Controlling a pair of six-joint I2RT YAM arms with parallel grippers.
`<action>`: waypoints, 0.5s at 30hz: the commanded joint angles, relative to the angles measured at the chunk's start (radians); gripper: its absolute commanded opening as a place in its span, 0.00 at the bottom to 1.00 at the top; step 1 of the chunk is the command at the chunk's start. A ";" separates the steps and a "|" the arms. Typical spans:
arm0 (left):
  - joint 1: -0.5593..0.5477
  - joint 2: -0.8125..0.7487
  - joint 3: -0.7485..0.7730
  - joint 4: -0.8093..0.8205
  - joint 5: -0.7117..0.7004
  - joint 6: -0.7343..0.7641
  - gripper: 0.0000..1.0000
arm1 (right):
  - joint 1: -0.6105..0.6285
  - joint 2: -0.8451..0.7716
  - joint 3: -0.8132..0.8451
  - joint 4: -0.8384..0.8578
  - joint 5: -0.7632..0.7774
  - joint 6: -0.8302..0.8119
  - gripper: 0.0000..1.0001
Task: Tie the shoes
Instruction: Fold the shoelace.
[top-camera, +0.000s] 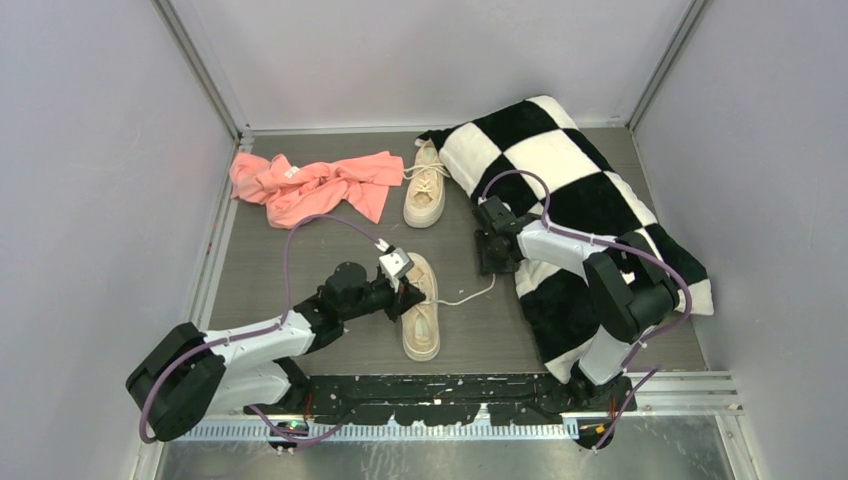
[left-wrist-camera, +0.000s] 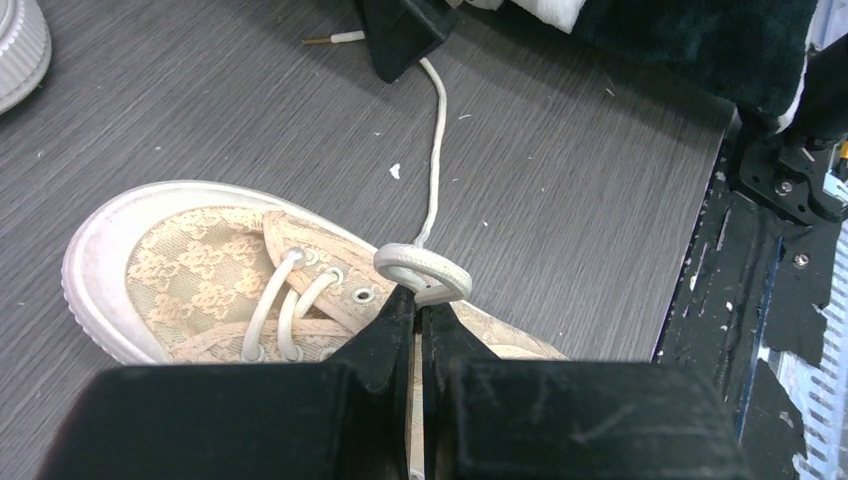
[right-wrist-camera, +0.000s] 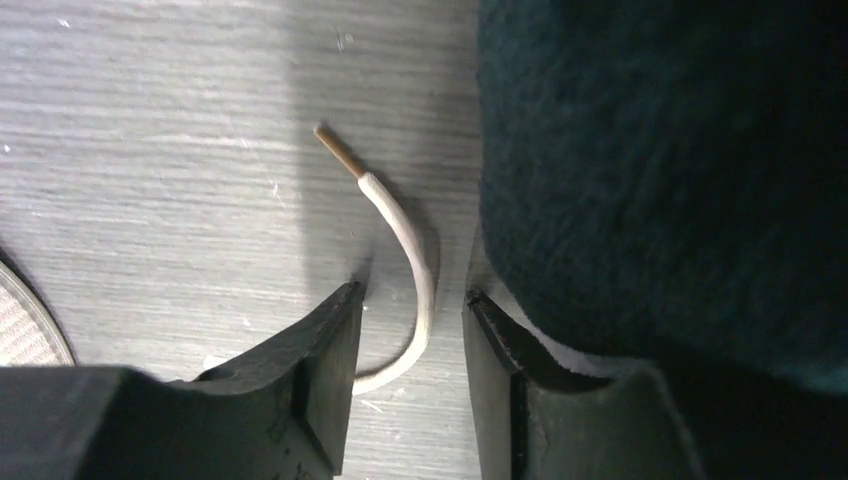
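Left pincer (left-wrist-camera: 418, 300) pinches a lace loop (left-wrist-camera: 425, 268) on the lower shoe (left-wrist-camera: 190, 270); right pincer (right-wrist-camera: 410, 295), spread, straddles the loose lace end (right-wrist-camera: 400, 215) beside the checkered pillow (right-wrist-camera: 660, 170).

No legible text, label, brand or number in any view. Near shoe (left-wrist-camera: 190, 270) upper: woven motif only, no letters made out.

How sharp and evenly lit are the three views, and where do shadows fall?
Top view: soft even light, all sharp, faint shadows under the arms, walls leaning outward. Left wrist view: shoe and lace sharp, own fingers black and featureless. Right wrist view: a grey shadow crosses the table around the lace end; the pillow is a dark blur.
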 joint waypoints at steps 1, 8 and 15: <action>0.020 0.019 0.046 0.058 0.088 -0.006 0.00 | -0.004 0.039 0.010 0.120 0.028 -0.006 0.41; 0.032 0.044 0.057 0.061 0.167 -0.027 0.00 | 0.000 -0.062 0.015 0.123 -0.164 0.028 0.01; 0.032 0.013 0.044 0.053 0.151 -0.035 0.00 | 0.043 -0.248 0.047 0.222 -0.396 0.199 0.01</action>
